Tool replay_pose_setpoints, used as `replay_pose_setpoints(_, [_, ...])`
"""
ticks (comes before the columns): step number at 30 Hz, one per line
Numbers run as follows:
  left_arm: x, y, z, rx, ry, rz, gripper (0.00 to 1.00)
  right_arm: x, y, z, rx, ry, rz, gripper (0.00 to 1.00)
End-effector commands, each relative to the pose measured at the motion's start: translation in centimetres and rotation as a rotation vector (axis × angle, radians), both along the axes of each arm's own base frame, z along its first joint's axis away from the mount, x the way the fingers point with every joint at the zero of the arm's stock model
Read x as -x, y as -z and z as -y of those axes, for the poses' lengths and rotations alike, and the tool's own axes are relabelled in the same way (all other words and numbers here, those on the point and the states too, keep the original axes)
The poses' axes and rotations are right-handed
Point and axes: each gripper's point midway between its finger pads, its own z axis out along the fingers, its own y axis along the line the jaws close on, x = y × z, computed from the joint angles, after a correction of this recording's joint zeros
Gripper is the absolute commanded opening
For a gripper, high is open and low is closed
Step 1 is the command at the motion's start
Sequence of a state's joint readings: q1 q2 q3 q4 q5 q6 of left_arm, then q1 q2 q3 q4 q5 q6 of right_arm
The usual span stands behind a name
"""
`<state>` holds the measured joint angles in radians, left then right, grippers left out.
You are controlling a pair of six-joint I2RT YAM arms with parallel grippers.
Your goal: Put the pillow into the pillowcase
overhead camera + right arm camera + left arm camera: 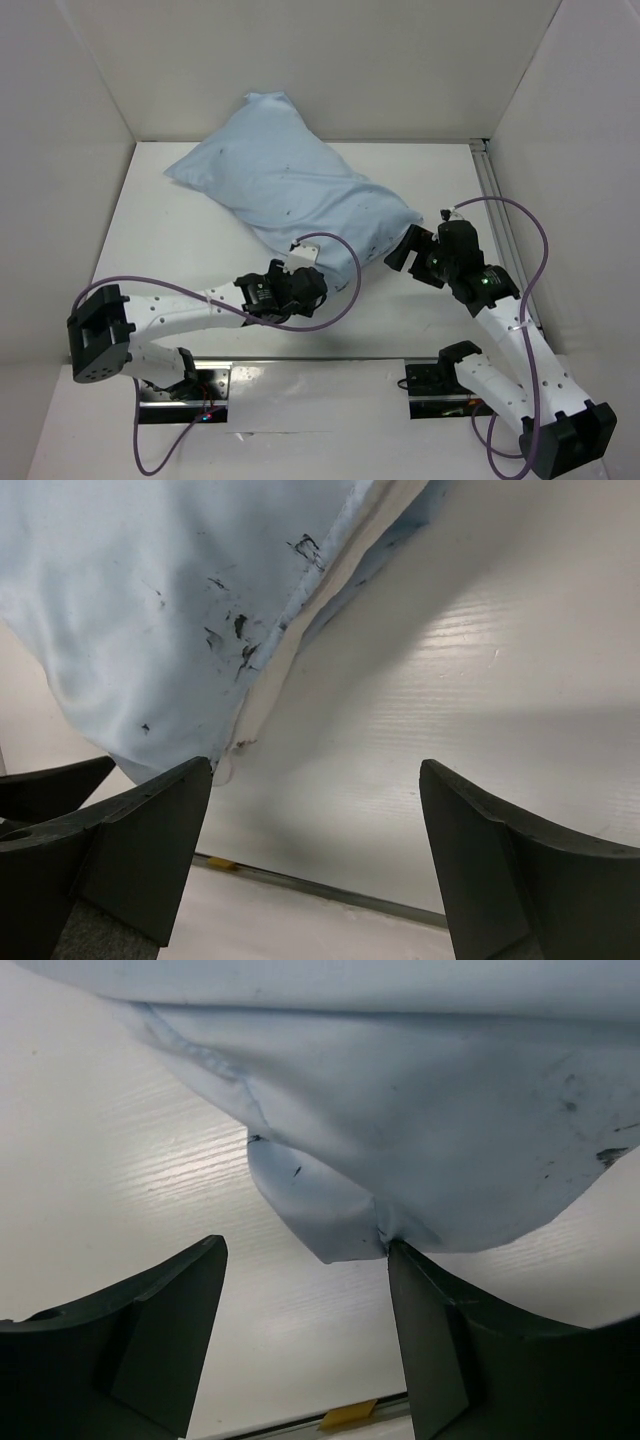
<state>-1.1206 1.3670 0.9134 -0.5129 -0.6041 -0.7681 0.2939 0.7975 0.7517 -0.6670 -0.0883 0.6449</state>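
left gripper (305, 1258) extended, jaws apart | right gripper (315, 770) extended, jaws apart (both at pillowcase (285, 190) edge)

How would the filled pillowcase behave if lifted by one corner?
Likely floppy: the pillowcase looks plump and soft, so it should sag. Its loose corner is thin, so cloth may stretch before the bulk follows. Unlikely to roll.

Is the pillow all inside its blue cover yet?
Nearly done, it seems. The pillowcase lies plump and full on the table, with no white pillow showing outside it. Nothing is in hand: the left gripper and right gripper both stand open at its near edge. Left, perhaps: tidying the open end.
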Motion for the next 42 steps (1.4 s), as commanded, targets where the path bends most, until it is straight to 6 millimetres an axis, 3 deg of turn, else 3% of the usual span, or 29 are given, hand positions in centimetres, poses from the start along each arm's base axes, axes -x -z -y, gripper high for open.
replay_pose_setpoints(1, [-0.4,0.1,1.8,0.045,0.059,0.022,0.78,-0.6,-1.5,0.3,0.009,0.013,0.038,0.92])
replay_pose_setpoints(2, [-0.5,-0.5,2.6,0.082,0.077,0.033,0.78,-0.6,-1.5,0.3,0.009,0.013,0.038,0.92])
replay_pose_setpoints(9, [0.0,0.2,3.3,0.073,0.148,0.007,0.79,-0.6,-1.7,0.0,-0.005,-0.001,0.044,0.92])
replay_pose_setpoints(16, [-0.1,1.2,4.0,0.050,0.168,-0.012,0.88,-0.5,-1.4,0.0,-0.002,-0.002,0.035,0.92])
replay_pose_setpoints(26, [-1.7,0.2,2.2,0.015,0.060,0.084,0.62,-0.6,-1.3,-0.2,-0.008,-0.009,0.033,0.92])
replay_pose_setpoints(28, [-1.8,0.0,1.9,0.011,0.055,0.090,0.46,-0.8,-1.3,-0.4,-0.013,-0.016,0.032,0.92])
replay_pose_setpoints(30, [-1.7,-0.2,1.8,0.019,0.048,0.088,0.23,-0.8,-1.3,-0.4,-0.013,-0.016,0.032,0.92])
replay_pose_setpoints(31, [-1.8,-0.9,1.7,0.028,0.033,0.096,0.00,-0.8,-1.3,-0.4,-0.013,-0.016,0.032,0.92])
replay_pose_setpoints(34, [-1.1,-1.6,0.6,0.037,-0.011,0.067,0.00,-0.9,-1.2,-0.6,-0.012,-0.029,0.030,0.92])
replay_pose_setpoints(37, [0.7,-3.5,0.0,0.142,-0.018,0.034,0.00,-2.0,-1.5,0.5,0.061,0.000,0.057,0.92])
replay_pose_setpoints(39, [1.3,-6.3,-0.2,0.248,-0.010,0.055,0.00,-2.9,-1.5,1.5,0.119,0.034,0.075,0.92])
replay_pose_setpoints(42, [1.0,-9.3,-0.7,0.291,-0.024,0.085,0.00,-3.1,0.5,3.4,0.201,0.093,0.042,0.90])
